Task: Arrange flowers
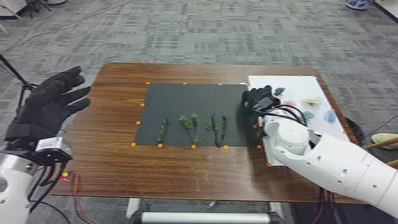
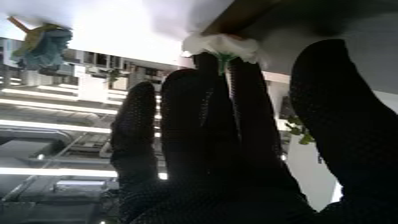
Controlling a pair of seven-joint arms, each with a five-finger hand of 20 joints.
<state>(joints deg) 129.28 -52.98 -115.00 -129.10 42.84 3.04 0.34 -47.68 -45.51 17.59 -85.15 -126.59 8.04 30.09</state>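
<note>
White and bulky, the right arm (image 1: 342,165) comes in from four o'clock in the head view, ending in the right hand (image 1: 258,100), black-gloved, at the dark mat's (image 1: 191,95) two o'clock edge, beside the white board (image 1: 289,81). Its fingers reach out nearly straight, the thumb standing wide of them. At their tips sits a white flower (image 2: 200,44), petals flared like a loose ruffle, its green base and short stem showing between two fingers; whether it is gripped, I cannot tell. Well apart from it lies a dusty blue bloom (image 2: 44,50), crumpled-looking, with a tan stub of stem.

On the board, a pale cream flower (image 1: 312,100) lies toward one o'clock and a light blue flower (image 1: 330,116) toward three. Along the mat's near half lie green stems: a slim one (image 1: 163,132) between seven and eight o'clock, a forked one (image 1: 193,129) at six, and an upright-looking pair (image 1: 215,131) between four and five.

At nine o'clock in the head view, the left hand (image 1: 43,107) is open, its fingers loosely spread beside the brown wooden table (image 1: 102,160).
</note>
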